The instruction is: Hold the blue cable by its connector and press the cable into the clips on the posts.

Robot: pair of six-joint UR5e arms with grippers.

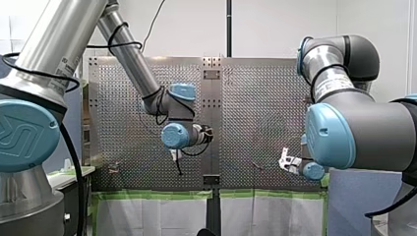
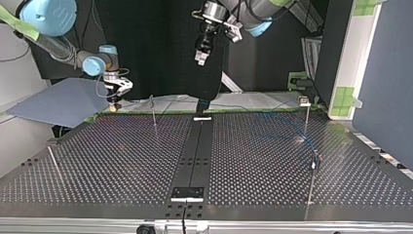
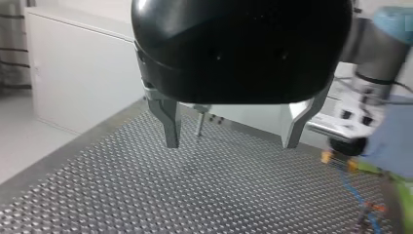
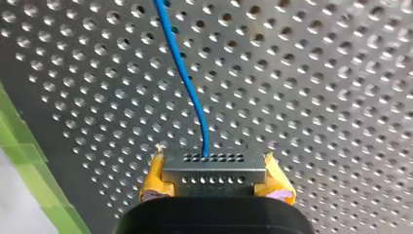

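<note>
- My right gripper (image 4: pixel 214 181) is clamped on the grey metal connector (image 4: pixel 214 170), a flat block with rows of small holes. One yellow pad (image 4: pixel 155 179) presses on each short end of it.
- The thin blue cable (image 4: pixel 187 83) leaves the middle of the connector's forward face. Its long axis runs straight ahead of the gripper in a soft S-bend, low over the silver perforated table (image 4: pixel 316 73).
- In the top view, my right gripper (image 2: pixel 115 97) hangs at the upper left of the frame, over the table's far edge. The nearest thin metal post (image 2: pixel 153 114) stands just to its right, so I judge the cable must be carried that way and lowered onto it.
- More thin posts (image 2: pixel 306 117) stand at the right of that frame. Their clips are too small to make out, and the cable there is too faint to follow.
- My black left gripper (image 3: pixel 232 142) has its metal fingers spread wide on nothing. It hangs well above the table, so my right arm is far nearer the work.
- No brand, label or writing can be read, except the UR logo on the blue joint cap at the left of the front view.
</note>
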